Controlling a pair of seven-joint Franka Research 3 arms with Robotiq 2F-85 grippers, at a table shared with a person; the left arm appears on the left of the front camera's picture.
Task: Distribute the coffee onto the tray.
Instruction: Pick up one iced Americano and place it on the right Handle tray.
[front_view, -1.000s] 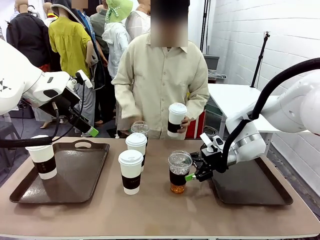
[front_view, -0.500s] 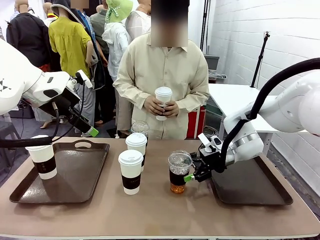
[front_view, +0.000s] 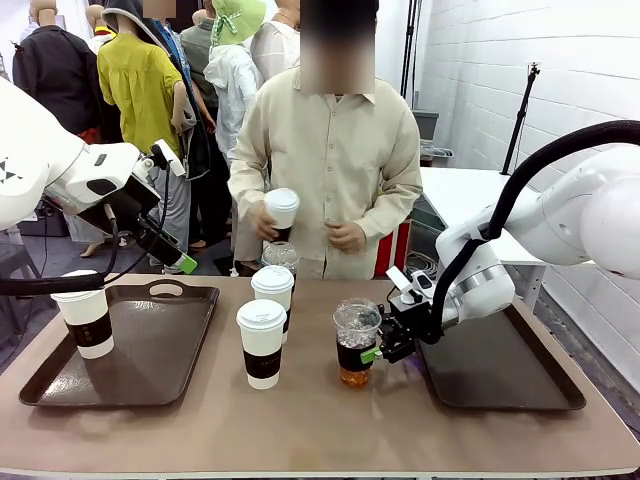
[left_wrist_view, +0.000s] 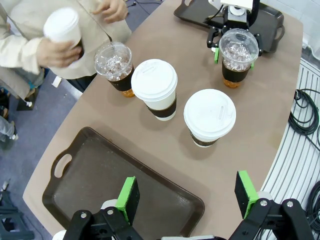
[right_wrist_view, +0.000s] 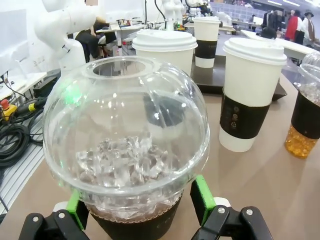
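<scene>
— Green pads of the right gripper stand on either side of the iced cup. Is that claw gripping?
— No. Its jaws are spread wide and straddle the dark sleeve. The cup stands on the table, just left of the right tray. Whether a pad touches the sleeve cannot be told.
— What does the closing step call for?
— Centre the cup between the pads and keep them on the sleeve, below the dome lid. Close gently: thin plastic is likely to buckle, and the lid could pop.
— And the lift?
— Raise it straight up, hold it upright, clear the tray rim, then set it flat on the tray's bare floor. Ice and liquid will probably slosh if the wrist tilts.
— The left gripper?
— Released as well, holding nothing, hovering above the left tray. Two white lidded cups and a second iced cup stand mid-table. One white cup stands on the left tray, and the person's hand holds another.
</scene>
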